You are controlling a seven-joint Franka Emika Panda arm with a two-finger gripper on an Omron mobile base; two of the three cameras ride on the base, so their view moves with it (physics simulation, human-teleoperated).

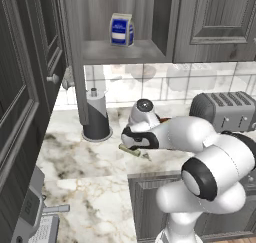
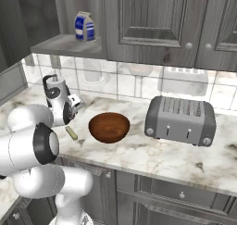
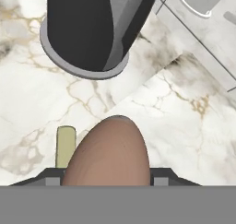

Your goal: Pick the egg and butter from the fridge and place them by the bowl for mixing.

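The reddish-brown egg (image 3: pixel 110 154) sits between the fingers of my gripper (image 3: pixel 107 180), which is shut on it just above the marble counter. The pale yellow-green butter (image 3: pixel 66 147) lies flat on the counter right beside the egg, and shows under my hand as the butter (image 1: pixel 129 150) and as the butter (image 2: pixel 71 133). The dark reddish-brown bowl (image 2: pixel 109 127) stands on the counter a short way right of the butter. In the left base view my forearm covers the bowl. The fridge is out of view.
A dark-based paper towel holder (image 1: pixel 96 118) stands close behind my hand, seen large as the holder (image 3: pixel 87 29). A grey toaster (image 2: pixel 180 120) sits right of the bowl. A blue and white carton (image 1: pixel 121 29) is on the open shelf above. Dark cabinets line the left.
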